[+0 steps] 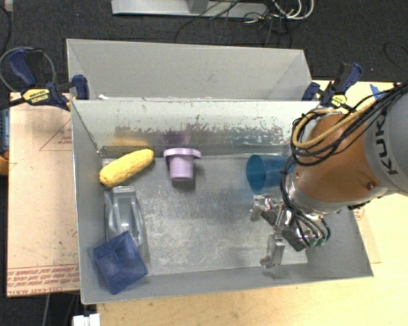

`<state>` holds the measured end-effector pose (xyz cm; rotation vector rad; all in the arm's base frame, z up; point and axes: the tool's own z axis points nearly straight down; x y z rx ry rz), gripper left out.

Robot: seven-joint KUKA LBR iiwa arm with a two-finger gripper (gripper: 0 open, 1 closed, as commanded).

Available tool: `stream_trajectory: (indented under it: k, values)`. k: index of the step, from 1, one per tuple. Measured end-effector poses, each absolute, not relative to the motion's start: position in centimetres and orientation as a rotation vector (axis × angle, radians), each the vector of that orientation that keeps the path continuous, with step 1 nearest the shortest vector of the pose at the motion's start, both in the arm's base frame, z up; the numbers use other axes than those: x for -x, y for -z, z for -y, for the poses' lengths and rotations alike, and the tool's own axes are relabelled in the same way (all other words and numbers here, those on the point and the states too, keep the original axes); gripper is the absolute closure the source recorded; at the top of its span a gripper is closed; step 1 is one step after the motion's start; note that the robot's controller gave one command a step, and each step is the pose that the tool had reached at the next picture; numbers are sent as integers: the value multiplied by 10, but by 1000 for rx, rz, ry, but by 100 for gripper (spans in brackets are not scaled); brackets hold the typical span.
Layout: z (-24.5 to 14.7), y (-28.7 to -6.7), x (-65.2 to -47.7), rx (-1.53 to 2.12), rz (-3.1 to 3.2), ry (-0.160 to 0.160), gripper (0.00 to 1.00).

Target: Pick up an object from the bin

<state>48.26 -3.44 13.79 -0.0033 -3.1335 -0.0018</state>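
My gripper (267,233) hangs over the bare floor at the bin's right front, its two fingers spread apart with nothing between them. One fingertip (273,255) points toward the front wall, the other (259,209) sits farther back. A blue plastic cup (262,172) lies on its side just behind the gripper, partly hidden by the orange cover. A lilac cup (181,164) is at the back middle.
A yellow corn cob (126,166) lies at the back left. In front of it a clear plastic piece (123,212) and a dark blue block (120,261) fill the left front corner. The arm's orange cover and cables hang over the bin's right side.
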Motion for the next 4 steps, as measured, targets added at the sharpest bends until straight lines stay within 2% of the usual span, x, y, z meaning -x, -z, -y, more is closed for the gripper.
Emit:
stream_trajectory:
  k: [1, 2, 3, 4]
  values:
    - [34, -142, -484, -1, 3141, 1, 0]
    - [90, -144, -502, 398, 3116, 0, 0]
    - [118, -120, -492, 183, 3136, 2, 0]
    - [112, -160, -491, 454, 3111, 2, 0]
